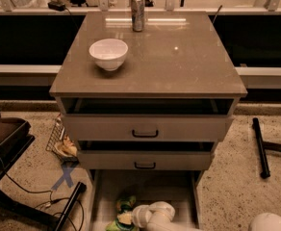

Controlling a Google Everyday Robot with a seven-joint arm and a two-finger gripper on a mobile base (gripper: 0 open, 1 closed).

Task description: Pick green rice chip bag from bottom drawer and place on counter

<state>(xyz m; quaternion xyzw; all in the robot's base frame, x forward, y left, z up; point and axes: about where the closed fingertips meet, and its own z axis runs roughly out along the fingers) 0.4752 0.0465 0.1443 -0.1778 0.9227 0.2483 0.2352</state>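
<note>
The bottom drawer (179,191) is pulled out at the foot of the cabinet and shows its pale floor. The green rice chip bag (123,214) lies at the drawer's front left, crinkled, with green and yellowish patches. My gripper (133,218) reaches in from the bottom edge on a white arm and sits right at the bag's right side, its end touching or overlapping the bag. The counter (179,61) is the glossy grey-brown cabinet top above.
A white bowl (108,54) stands on the counter's left, a silver can (137,13) at its back edge. Two upper drawers with black handles (145,134) stand slightly open. A black stand (8,148) and cables are at left, a black bar (261,148) on the floor at right.
</note>
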